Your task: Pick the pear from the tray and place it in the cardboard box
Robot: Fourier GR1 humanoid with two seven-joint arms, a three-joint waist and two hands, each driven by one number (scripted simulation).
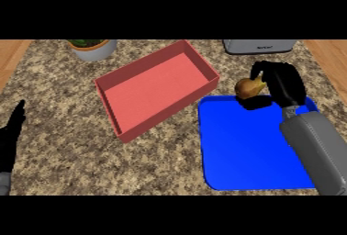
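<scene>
In the head view you see the right hand (281,82) at the far edge of the blue tray (244,151), with its grey forearm coming in from the lower right across the tray's right side. Its black fingers are curled round the pear (248,87), which shows as a brownish-yellow body with a short stem just left of the palm. The pear sits over the tray's far left corner, with the hand's black thumb directly beneath it; you cannot tell whether it touches the tray or is lifted clear of it. The box (152,89), which appears red with a pinkish floor, lies to the left of the tray, turned at an angle on the speckled counter (102,156), its near right corner just beside the tray's far left corner. The box holds nothing. The left hand (12,133) rests at the left edge of the view, fingers straight and pointing up, well apart from the box. A grey pot with a plant (93,47) stands at the far left, and a grey appliance (260,46) at the far right.
</scene>
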